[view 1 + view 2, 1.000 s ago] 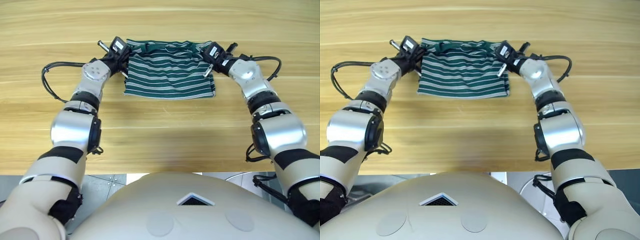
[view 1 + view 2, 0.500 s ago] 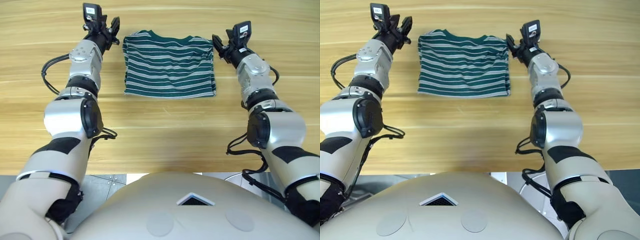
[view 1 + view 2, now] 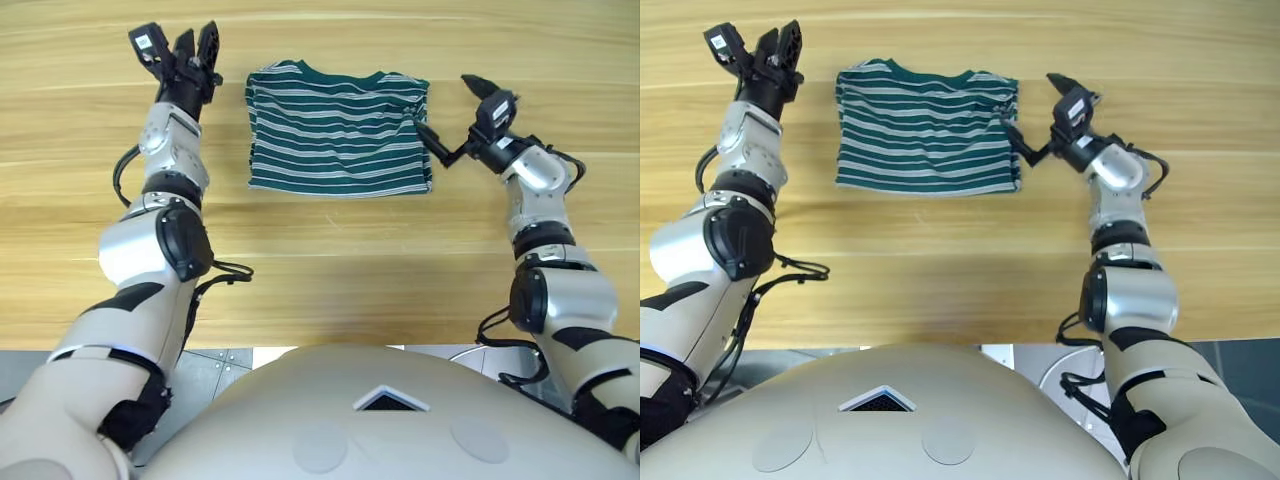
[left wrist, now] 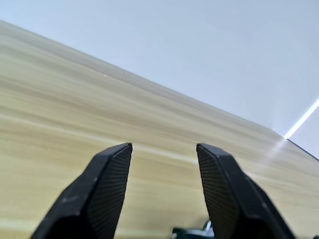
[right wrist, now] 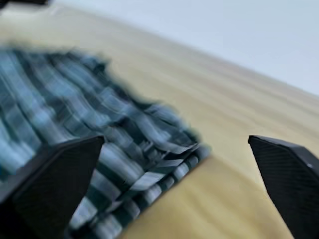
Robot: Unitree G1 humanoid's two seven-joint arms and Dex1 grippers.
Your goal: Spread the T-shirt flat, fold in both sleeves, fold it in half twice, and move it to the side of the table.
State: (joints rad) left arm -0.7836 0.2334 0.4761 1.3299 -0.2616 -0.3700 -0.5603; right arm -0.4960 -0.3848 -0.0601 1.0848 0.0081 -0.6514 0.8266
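Soft, limp T-shirt (image 3: 338, 130) is lying folded on the worktop (image 3: 320, 260); left tool (image 3: 197, 33) and right tool (image 3: 445, 104) are gaping empty. Its layered right edge is probably offering the surest hold.

Tabletop (image 3: 320, 260) shows all round the T-shirt (image 3: 338, 130) (left gripper (image 3: 197, 36), right gripper (image 3: 445, 104) flanking).

An apparently folded T-shirt (image 3: 338, 130) lies on the wooden table (image 3: 320, 260).
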